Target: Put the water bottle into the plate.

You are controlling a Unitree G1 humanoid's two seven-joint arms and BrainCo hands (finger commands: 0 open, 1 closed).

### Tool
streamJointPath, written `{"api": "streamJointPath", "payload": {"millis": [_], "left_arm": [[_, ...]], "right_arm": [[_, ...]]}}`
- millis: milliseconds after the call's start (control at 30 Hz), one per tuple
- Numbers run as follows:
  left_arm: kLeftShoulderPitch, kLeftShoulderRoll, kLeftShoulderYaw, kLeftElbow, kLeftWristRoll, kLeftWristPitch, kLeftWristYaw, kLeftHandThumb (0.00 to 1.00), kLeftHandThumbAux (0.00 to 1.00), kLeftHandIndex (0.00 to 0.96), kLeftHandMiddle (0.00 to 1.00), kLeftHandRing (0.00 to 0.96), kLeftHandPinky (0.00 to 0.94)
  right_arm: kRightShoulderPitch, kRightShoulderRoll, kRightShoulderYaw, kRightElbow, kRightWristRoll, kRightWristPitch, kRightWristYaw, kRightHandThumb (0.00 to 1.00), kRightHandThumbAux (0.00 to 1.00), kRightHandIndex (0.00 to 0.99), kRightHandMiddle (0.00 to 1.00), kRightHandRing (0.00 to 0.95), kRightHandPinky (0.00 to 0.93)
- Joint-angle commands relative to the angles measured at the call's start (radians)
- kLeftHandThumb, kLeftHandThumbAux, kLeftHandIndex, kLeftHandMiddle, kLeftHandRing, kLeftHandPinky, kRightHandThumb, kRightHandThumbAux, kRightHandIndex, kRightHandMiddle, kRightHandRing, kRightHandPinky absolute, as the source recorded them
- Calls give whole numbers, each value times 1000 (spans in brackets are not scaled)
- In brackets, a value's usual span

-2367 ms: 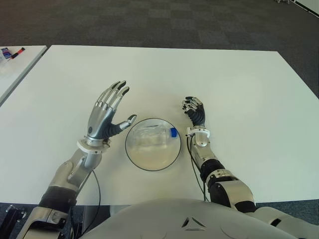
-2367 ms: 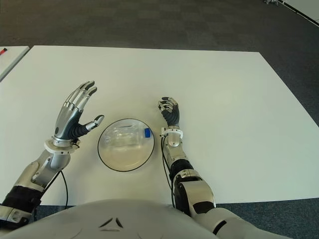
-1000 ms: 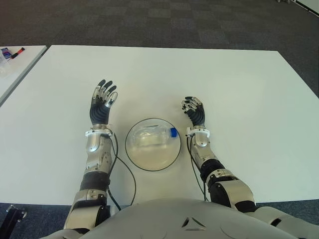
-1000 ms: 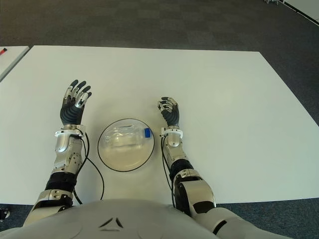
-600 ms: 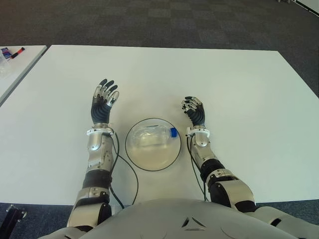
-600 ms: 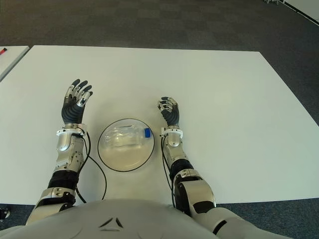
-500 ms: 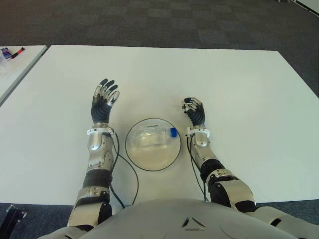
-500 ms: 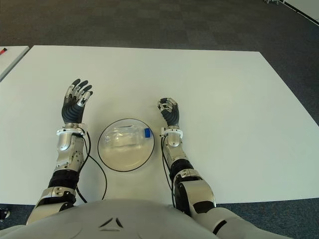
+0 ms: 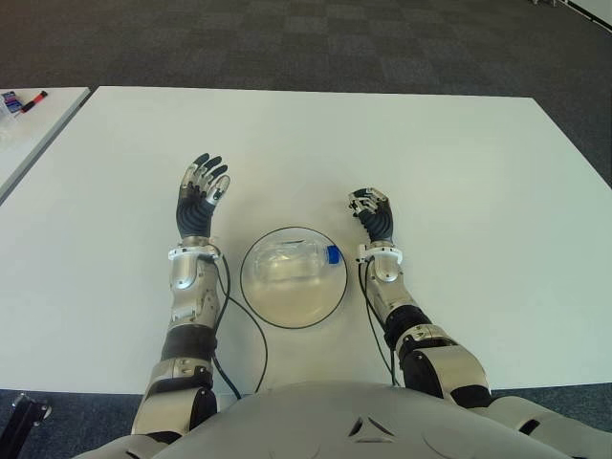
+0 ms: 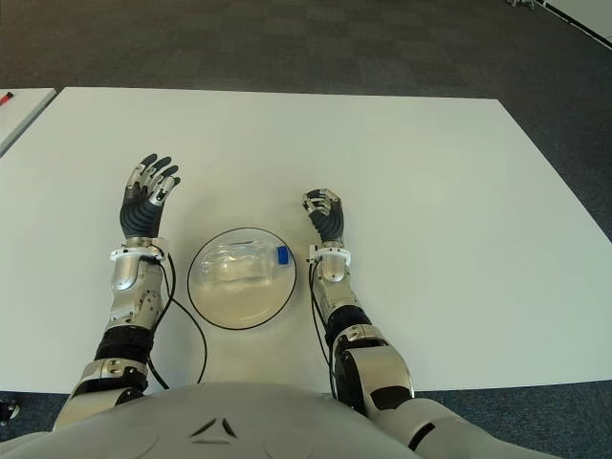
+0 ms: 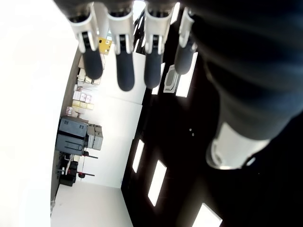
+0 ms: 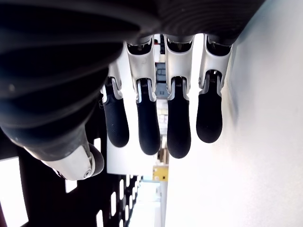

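The clear water bottle [image 9: 290, 263] with a blue cap [image 9: 332, 254] lies on its side inside the round glass plate [image 9: 292, 308], cap pointing to my right. My left hand [image 9: 197, 195] shows left of the plate, fingers [image 11: 125, 52] stretched out and holding nothing. On the other side of the plate is my right hand [image 9: 371, 209], its fingers [image 12: 156, 118] loosely bent and empty. Neither hand touches the plate or the bottle.
The plate sits on a wide white table [image 9: 459, 163]. A black cable [image 9: 241, 330] loops beside my left forearm near the plate's rim. A second white table [image 9: 33, 129] at the far left carries markers [image 9: 31, 98]. Dark carpet lies beyond.
My left hand came down from its raised, turned pose by the plate and now lies straight alongside it. The bottle, plate and right hand stayed put.
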Motion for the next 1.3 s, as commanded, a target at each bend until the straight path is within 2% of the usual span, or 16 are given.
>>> {"api": "streamJointPath", "payload": {"millis": [33,333,367,433,567,633,933,1300], "left_arm": [[-6,-6,1,18,45,5,22,255,756,280,349,345,355],[2,-9,-15,16,163,-8,98,362,743,327,396,396,425],[4,-9,-20,18,184,-7,114,482,731,361,420,410,440],[7,-9,-25,20,212,-5,134,590,719,392,468,438,465],[-2,0,-31,77,282,-22,187,771,684,429,474,504,525],[-11,5,-29,104,293,-31,194,804,677,435,471,517,537],[-38,20,-30,189,350,-49,247,840,669,422,499,589,575],[-40,26,-44,219,390,-79,285,842,668,420,506,600,583]], "right_arm": [[36,7,-2,27,5,30,1,944,669,358,494,523,561],[37,17,-14,14,22,37,5,943,669,350,499,531,569],[37,18,-16,11,24,38,5,943,669,350,500,531,570],[37,20,-17,7,26,38,5,943,668,350,500,530,570],[38,23,-21,-1,28,38,6,943,668,352,501,526,570],[39,22,-21,-1,27,38,7,943,668,352,501,525,570],[38,17,-20,2,20,38,7,942,668,352,498,525,571],[36,17,-23,1,22,44,7,942,669,353,495,523,575]]}}
